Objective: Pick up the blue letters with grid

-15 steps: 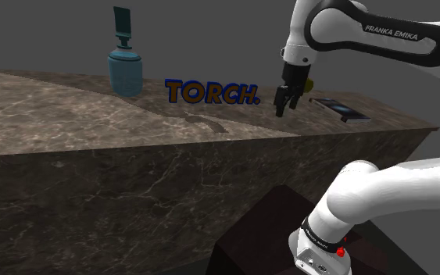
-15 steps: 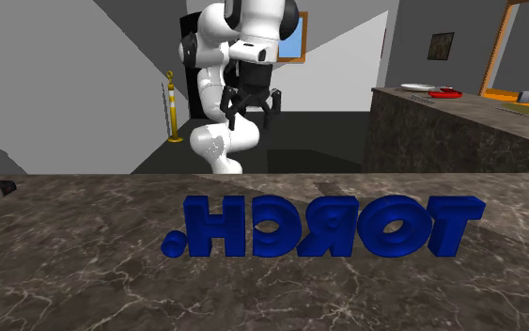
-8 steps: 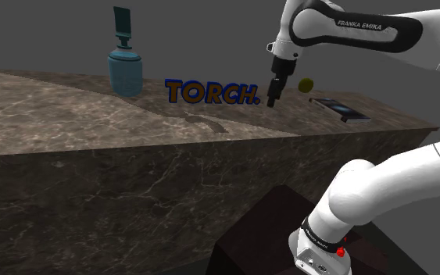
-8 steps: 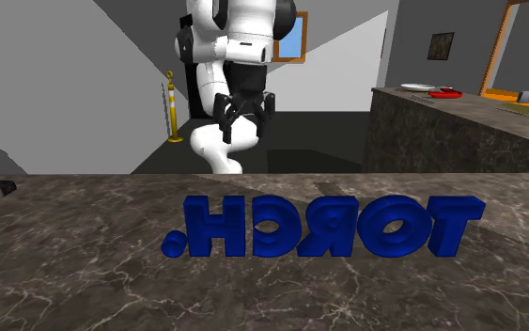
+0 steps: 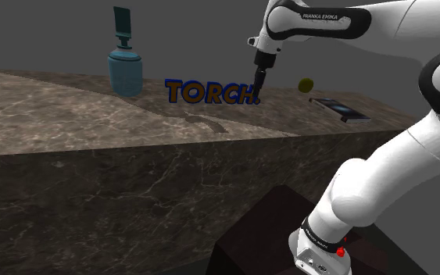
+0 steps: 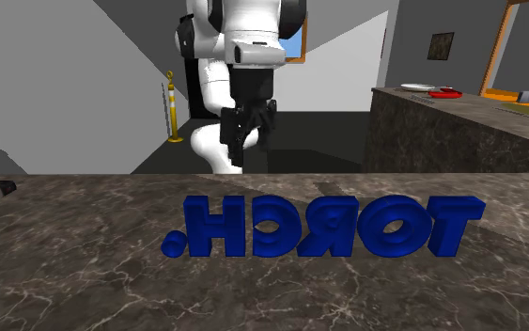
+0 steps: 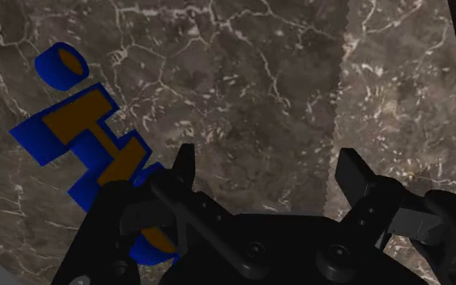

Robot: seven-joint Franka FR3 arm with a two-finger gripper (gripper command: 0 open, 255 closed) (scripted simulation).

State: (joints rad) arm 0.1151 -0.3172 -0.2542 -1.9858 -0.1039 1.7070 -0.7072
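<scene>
The letters "TORCH." (image 5: 210,92) stand upright on the dark marble counter (image 5: 93,117), with orange fronts and blue sides. From behind, in the second exterior view, the letters (image 6: 328,226) look plain blue. My black gripper (image 5: 261,78) hangs open just above the dot end of the word, holding nothing. In the second exterior view the gripper (image 6: 237,141) shows edge-on behind the letters. In the wrist view the gripper (image 7: 266,174) points down at bare marble, its fingers (image 7: 184,166) wide apart, with the dot and last letters (image 7: 80,129) just beside one finger.
A teal bottle (image 5: 126,66) stands beyond the word's first letter. A small olive-green ball (image 5: 306,83) and a dark flat slab (image 5: 341,109) lie toward the shoulder view's right. The counter's front edge (image 5: 210,144) drops off near the stand. Another counter (image 6: 459,122) stands far off.
The gripper has swung toward the shoulder view's left, from near the green ball to the word's dot end, and has turned about its wrist. It stays open. The letters have not moved.
</scene>
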